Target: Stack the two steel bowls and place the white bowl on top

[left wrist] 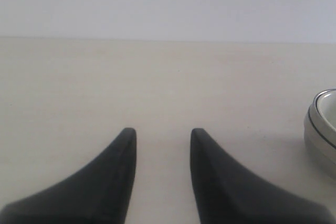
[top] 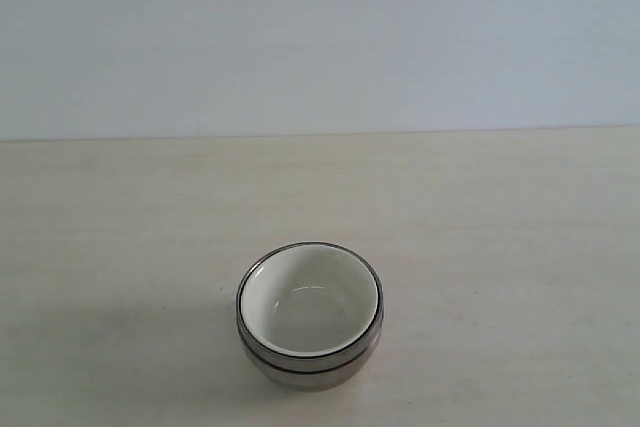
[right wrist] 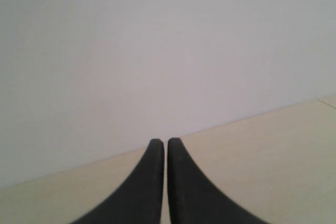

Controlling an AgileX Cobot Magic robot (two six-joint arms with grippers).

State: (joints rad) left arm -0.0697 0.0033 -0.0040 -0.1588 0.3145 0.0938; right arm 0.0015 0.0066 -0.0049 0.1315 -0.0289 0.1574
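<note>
The two steel bowls [top: 308, 365] stand nested as one stack near the front middle of the table, and the white bowl [top: 309, 302] sits inside the upper one. An edge of this stack [left wrist: 321, 132] shows in the left wrist view, off to one side of the fingers. My left gripper [left wrist: 159, 135] is open over bare table, holding nothing. My right gripper [right wrist: 166, 144] is shut and empty, facing the back wall. Neither gripper appears in the exterior view.
A pale wooden table [top: 120, 217] runs back to a plain light wall [top: 320, 37]. Only the bowl stack stands on it in view.
</note>
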